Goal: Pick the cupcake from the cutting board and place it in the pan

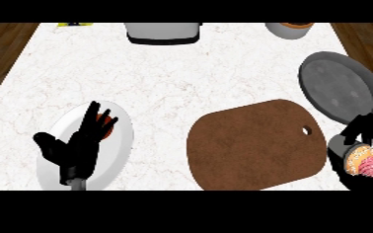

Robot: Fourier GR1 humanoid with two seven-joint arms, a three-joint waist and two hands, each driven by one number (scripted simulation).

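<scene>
The cupcake, pink-topped in a tan wrapper, shows at the right edge just off the brown cutting board. My right hand is curled round it and hides most of it. The dark grey pan lies on the counter just beyond that hand, at the far right. My left hand rests open at the lower left, fingers up, over a white plate.
A small brown item sits on the white plate, partly behind the left fingers. A grey appliance stands at the counter's back edge and a bowl-like pot at the back right. Wood floor shows beyond both side edges.
</scene>
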